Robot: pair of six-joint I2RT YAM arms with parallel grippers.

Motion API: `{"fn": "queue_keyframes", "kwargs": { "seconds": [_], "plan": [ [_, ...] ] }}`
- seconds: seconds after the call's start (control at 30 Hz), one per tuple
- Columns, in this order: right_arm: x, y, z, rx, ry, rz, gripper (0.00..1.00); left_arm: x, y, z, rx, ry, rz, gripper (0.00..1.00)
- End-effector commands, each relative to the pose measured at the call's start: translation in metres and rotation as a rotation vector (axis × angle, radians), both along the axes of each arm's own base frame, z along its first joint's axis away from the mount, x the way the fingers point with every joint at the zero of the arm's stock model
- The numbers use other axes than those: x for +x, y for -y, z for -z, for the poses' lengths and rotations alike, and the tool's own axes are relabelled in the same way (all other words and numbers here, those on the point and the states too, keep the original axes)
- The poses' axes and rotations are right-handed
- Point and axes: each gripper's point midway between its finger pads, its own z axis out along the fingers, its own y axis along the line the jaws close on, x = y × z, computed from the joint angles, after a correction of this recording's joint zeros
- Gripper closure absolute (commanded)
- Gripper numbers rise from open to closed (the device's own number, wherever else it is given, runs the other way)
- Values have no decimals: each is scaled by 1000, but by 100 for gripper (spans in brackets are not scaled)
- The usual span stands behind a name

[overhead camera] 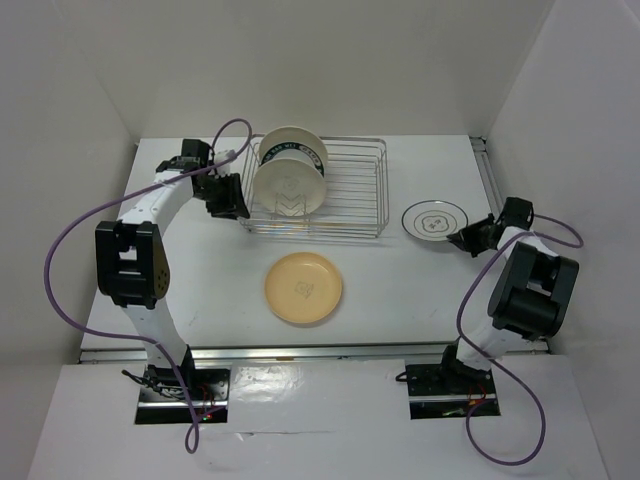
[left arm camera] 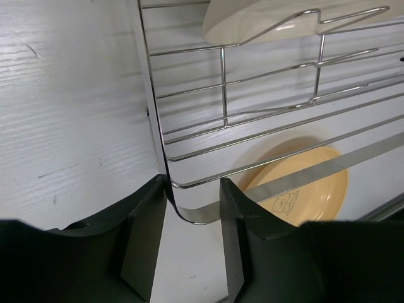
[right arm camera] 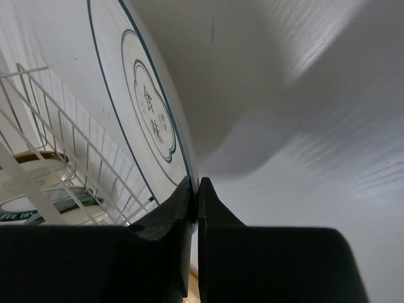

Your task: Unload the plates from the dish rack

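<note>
The silver wire dish rack (overhead camera: pixel 350 190) holds a cream plate (overhead camera: pixel 288 185) upright at its left end, with a dark-banded plate (overhead camera: pixel 290 150) behind it. A tan plate (overhead camera: pixel 303 288) lies flat on the table in front of the rack. My left gripper (overhead camera: pixel 232 205) is open and empty at the rack's front left corner; in the left wrist view the rack's corner (left arm camera: pixel 189 214) sits between its fingers (left arm camera: pixel 192 189). My right gripper (overhead camera: pixel 462 238) is shut on the rim of the white plate with the dark rim (overhead camera: pixel 436 221), right of the rack; the grip shows in the right wrist view (right arm camera: pixel 194 186).
White walls close in the table on the left, back and right. The tan plate (left arm camera: pixel 309 189) shows through the rack wires in the left wrist view. The rack (right arm camera: pixel 57 126) stands beside the held plate (right arm camera: pixel 132 95).
</note>
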Motion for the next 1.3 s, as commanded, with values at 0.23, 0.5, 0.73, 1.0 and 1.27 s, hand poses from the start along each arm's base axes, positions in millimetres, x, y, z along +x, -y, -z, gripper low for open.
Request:
{"fn": "queue_keyframes", "kwargs": {
  "seconds": [0.23, 0.5, 0.73, 1.0, 1.27],
  "plan": [
    [-6, -6, 20, 52, -57, -15, 49, -13, 24, -34, -51, 43, 101, 42],
    [-10, 7, 0, -119, -119, 22, 5, 5, 0, -76, 115, 247, 73, 37],
    [6, -11, -45, -340, -80, -5, 5, 39, 31, -158, 325, 668, 350, 29],
    [34, -48, -105, -450, 111, -115, 5, 94, 82, -147, 499, 809, 604, 23],
    [36, -73, -125, -537, 148, -217, 5, 136, 80, -125, 602, 782, 569, 25]
  ]
}}
